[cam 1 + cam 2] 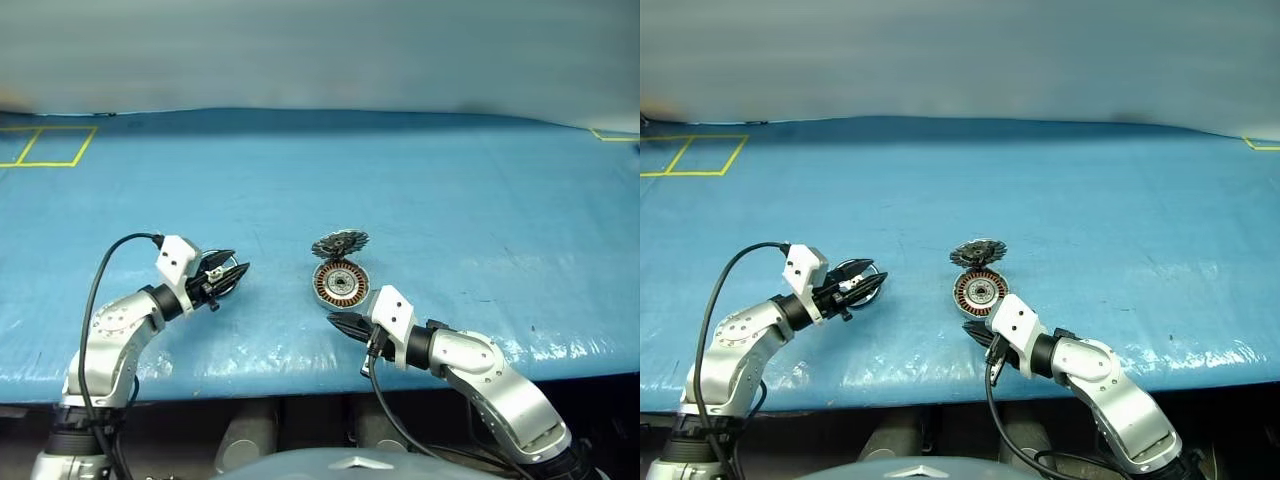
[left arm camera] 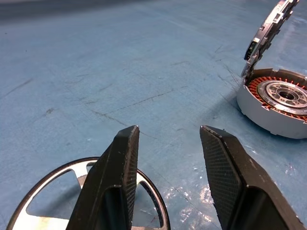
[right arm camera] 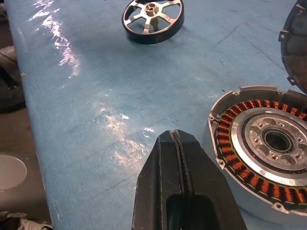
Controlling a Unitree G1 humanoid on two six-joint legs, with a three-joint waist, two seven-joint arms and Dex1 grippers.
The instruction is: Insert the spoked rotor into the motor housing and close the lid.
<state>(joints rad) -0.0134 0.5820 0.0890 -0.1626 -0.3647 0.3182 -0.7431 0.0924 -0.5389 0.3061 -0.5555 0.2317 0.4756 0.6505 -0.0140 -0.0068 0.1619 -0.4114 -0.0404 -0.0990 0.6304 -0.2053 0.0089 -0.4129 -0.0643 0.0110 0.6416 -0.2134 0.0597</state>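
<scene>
Right, the spoked rotor [image 3: 152, 19] lies flat on the counter [image 1: 450, 190], well left of the motor housing [image 1: 341, 284]; my left jaws [image 1: 232, 272] are open above its rim, right jaws [image 3: 176, 158] pressed together. Thin, stiff, slippery; I'd pinch the rim.

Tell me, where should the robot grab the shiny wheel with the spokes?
Probably by the rim. The spoked rotor lies flat on the blue table, so the left gripper, open over it, could come from above, putting one finger through a gap between spokes and one outside.
</scene>
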